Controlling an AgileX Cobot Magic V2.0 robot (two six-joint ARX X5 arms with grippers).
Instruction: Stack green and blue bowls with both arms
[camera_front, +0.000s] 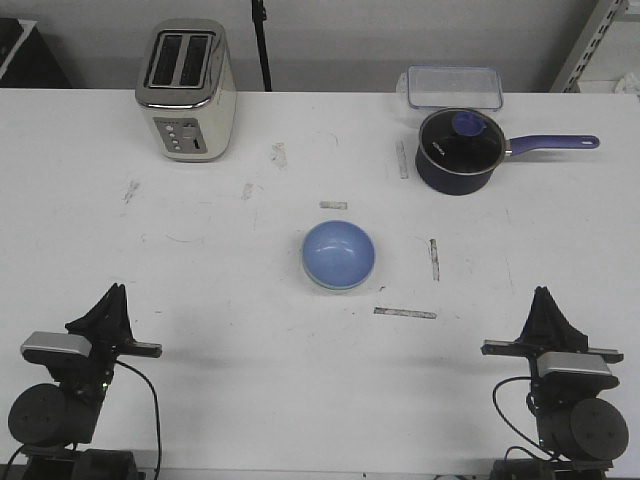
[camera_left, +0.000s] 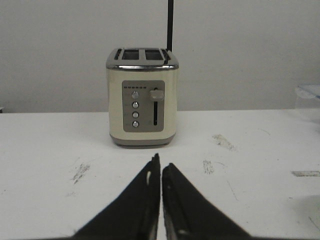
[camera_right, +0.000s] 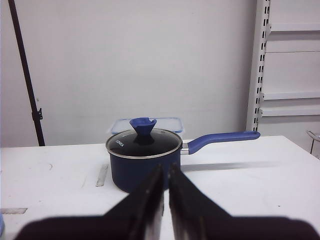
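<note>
- Both sets of jaws are pressed together: the left gripper, black and wedge-shaped, shows only a hairline slit between its fingers, and the right gripper is closed the same way, neither pinching anything.
- At the near corners of the table, the still-moving left gripper and parked right gripper are well apart from everything else.
- At mid-table lies the light periwinkle blue bowl, round, smooth and faintly glossy, open side up; a thin pale mint green rim peeks out along its near edge, the green bowl underneath, so the two are stacked.
- A matte white tabletop carries scuffs, dark smudges and short strips of grey tape.
- At the far left stands a cream two-slot toaster with a chrome top, its grey control panel, round buttons and lever facing the left wrist camera.
- At the far right sits a dark navy saucepan with a glass lid, blue knob and purple handle, seen straight ahead in the right wrist view.
- Just behind it rests a clear rectangular plastic container with a blue-edged lid.
- A plain pale wall backs the table, with a thin black pole and white slotted shelving uprights at the right.
</note>
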